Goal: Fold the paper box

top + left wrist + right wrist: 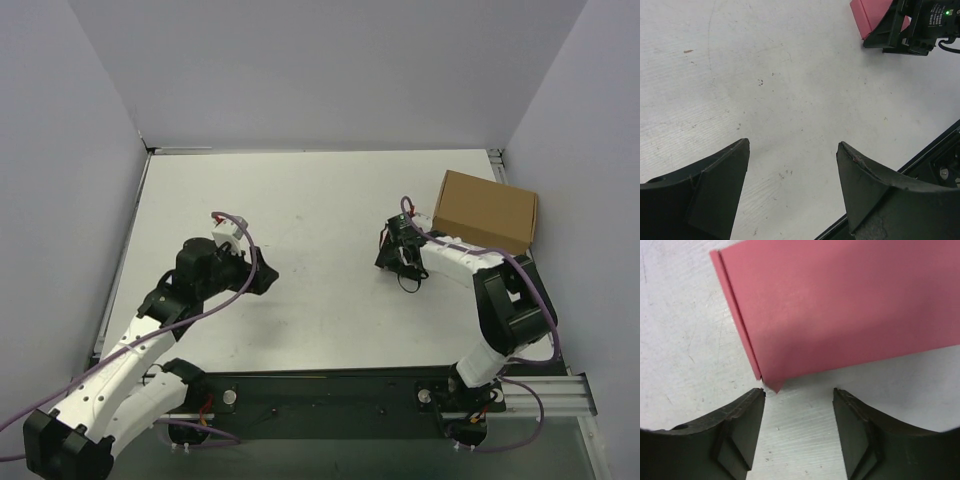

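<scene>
Right gripper fingers stand apart, empty, just before the pink box lying on the table, left gripper also spread and empty, so most folding seems done.

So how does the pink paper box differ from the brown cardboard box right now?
Colour: the paper box is pink-red, the cardboard box brown. Shape: the paper box looks like a folded-up box with raised sides; the cardboard box is a closed, full box. Place: the paper box lies just ahead of the fingertips of the right gripper; the cardboard box sits at the far right of the table. Both rest on that white surface.
</scene>
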